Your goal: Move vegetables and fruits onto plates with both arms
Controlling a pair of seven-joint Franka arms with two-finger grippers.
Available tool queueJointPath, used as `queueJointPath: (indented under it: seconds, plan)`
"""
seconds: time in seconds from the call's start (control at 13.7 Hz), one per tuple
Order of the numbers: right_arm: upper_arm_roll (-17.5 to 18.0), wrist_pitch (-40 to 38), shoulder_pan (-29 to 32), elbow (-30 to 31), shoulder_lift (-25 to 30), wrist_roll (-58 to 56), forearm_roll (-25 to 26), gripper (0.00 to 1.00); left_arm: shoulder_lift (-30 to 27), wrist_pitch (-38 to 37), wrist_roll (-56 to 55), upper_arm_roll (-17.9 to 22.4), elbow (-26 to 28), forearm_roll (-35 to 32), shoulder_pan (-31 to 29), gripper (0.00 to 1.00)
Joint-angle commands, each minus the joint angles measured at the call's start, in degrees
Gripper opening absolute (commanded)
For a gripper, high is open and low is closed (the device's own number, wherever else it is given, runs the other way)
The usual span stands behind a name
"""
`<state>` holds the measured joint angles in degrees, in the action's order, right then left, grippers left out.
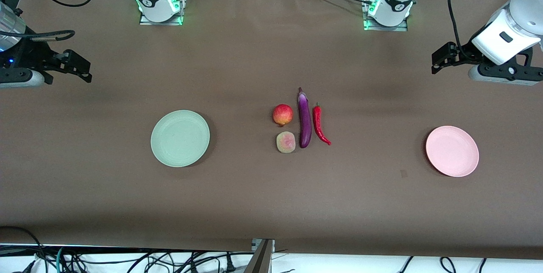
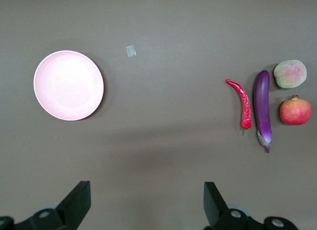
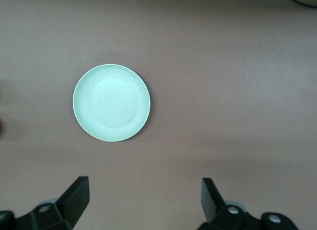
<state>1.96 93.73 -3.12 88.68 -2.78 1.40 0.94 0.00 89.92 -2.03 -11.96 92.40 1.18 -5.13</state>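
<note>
the pink plate (image 1: 452, 151) is empty; both my end effectors, left (image 1: 441, 62) and right (image 1: 80, 69), hang open. the eggplant (image 1: 304, 119) and chili (image 1: 320, 125) lie close, so i may bump one.

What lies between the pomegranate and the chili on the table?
The eggplant lies between the pomegranate and the chili, as the front view and the left wrist view both show.
</note>
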Motion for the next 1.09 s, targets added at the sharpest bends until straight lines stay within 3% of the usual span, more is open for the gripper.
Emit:
queueJointPath:
  seconds: [0.0, 1.02]
  plan:
    - [0.41, -0.04, 0.22, -0.44, -0.12, -0.35, 0.38, 1.00, 0.79, -1.15, -0.61, -0.16, -1.78, -0.74, 0.21, 1.00]
    - [0.59, -0.13, -0.22, -0.62, -0.30, 0.01, 0.29, 1.00, 0.70, -1.41, -0.96, -0.34, -1.78, -0.83, 0.21, 1.00]
